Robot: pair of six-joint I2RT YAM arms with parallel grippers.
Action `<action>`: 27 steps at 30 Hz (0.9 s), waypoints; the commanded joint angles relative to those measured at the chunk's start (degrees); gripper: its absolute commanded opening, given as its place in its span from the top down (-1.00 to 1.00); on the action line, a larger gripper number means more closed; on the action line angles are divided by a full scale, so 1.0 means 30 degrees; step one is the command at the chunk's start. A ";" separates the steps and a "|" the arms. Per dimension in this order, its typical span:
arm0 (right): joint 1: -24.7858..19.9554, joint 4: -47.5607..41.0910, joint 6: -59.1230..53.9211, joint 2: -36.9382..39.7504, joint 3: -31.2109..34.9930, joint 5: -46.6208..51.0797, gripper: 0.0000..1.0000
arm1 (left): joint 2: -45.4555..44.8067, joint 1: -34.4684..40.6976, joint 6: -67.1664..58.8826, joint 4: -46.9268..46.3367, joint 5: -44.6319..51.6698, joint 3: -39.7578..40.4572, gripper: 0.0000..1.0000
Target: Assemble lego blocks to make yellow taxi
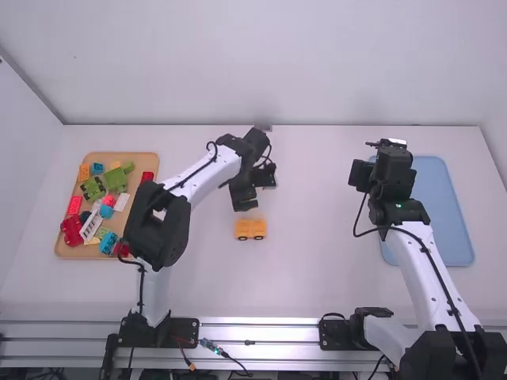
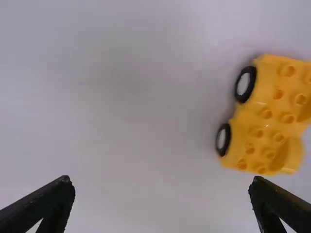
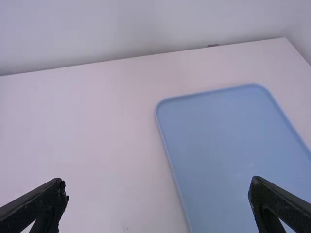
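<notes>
My left gripper [image 1: 255, 204] hangs over the middle of the table, just beyond the yellow car base [image 1: 251, 229]. In the left wrist view the left gripper [image 2: 162, 187] is open with nothing between its fingers, and the studded car base [image 2: 272, 116] lies off to one side, two black wheels showing. My right gripper [image 1: 363, 176] is held up near the blue tray; in the right wrist view the right gripper [image 3: 158, 187] stands open and holds nothing.
A wooden tray [image 1: 146, 158] at the left carries several mixed blocks, among them a red car [image 1: 71, 229] and a white ladder piece [image 1: 92, 225]. At the right lies a blue tray [image 1: 444, 198] with nothing on its visible surface.
</notes>
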State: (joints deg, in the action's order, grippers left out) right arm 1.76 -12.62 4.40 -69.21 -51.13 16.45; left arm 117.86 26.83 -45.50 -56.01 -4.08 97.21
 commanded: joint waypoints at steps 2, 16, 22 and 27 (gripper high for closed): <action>0.0036 0.0029 0.0022 0.0003 -0.0474 -0.0029 -0.97 | 0.0055 -0.0896 0.2369 -0.1065 -0.1384 0.2571 -0.98; 0.0073 0.0321 -0.0481 0.0003 -0.0474 -0.0029 -0.97 | 0.0055 -0.9537 1.6124 -0.2384 -0.1421 0.9762 -0.98; 0.0044 0.0488 -0.0474 0.0003 -0.0474 -0.0036 -0.97 | 0.0055 -1.3478 1.9600 -0.5029 0.3089 0.8917 -0.98; 0.0080 0.0896 -0.0474 0.0003 -0.0474 -0.0036 -0.97 | 0.0055 -1.4943 2.3272 -0.6092 0.0692 0.7496 -0.98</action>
State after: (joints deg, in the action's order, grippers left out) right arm 1.76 -10.17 2.85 -69.21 -51.13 16.45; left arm 117.86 -17.17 14.46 -73.36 -0.23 121.62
